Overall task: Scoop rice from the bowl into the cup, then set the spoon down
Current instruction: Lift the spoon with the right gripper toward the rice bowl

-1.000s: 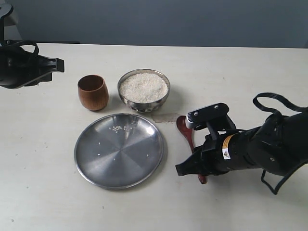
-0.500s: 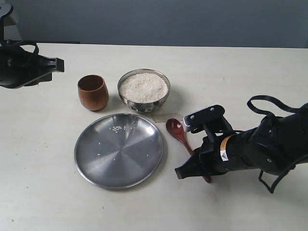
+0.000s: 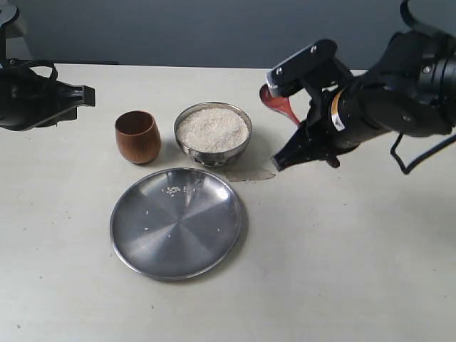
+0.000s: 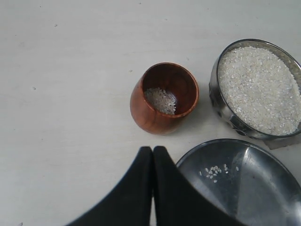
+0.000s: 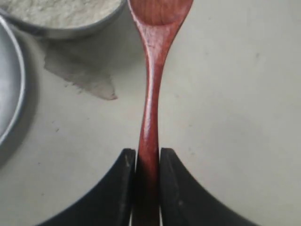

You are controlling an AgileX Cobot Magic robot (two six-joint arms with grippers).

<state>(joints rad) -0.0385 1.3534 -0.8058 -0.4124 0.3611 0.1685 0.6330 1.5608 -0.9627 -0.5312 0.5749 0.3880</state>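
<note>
Pale desk (image 3: 356, 271) is filling the scene, w/ a grey-blue wall running behind it.

Vs. half a sec ago: R pincer (image 5: 147, 157) is no longer sitting low by the plate's (image 3: 178, 235) right edge. It is now riding higher and farther back, right of the bowl (image 3: 212, 152), and the spoon (image 3: 271, 98) is coming up w/ it, off the desk. L pincer (image 4: 152, 151), cup (image 3: 137, 137), bowl and plate are sitting where they were.

Hard to see: in the ext. view the arm is covering most of the spoon's handle, so only the oval end and a short bit of neck are showing. Right wrist view is cutting off the spoon's oval end and most of the bowl; the handle's tail is disappearing between the fingers. Can't tell whether the spoon is carrying any grains. Left arm is running off the frame edge.

R pincer is clamping narrow on the spoon's handle, both fingers pressing its sides. L pincer is holding nothing, tips meeting, staying well left of the cup.

Rice (image 3: 212, 128) is filling the bowl nearly to the rim; a little is lying in the cup's bottom, and a few loose grains (image 3: 174, 189) are lying on the plate. Grey stain (image 3: 253, 174) is marking the desk just beside the bowl.
</note>
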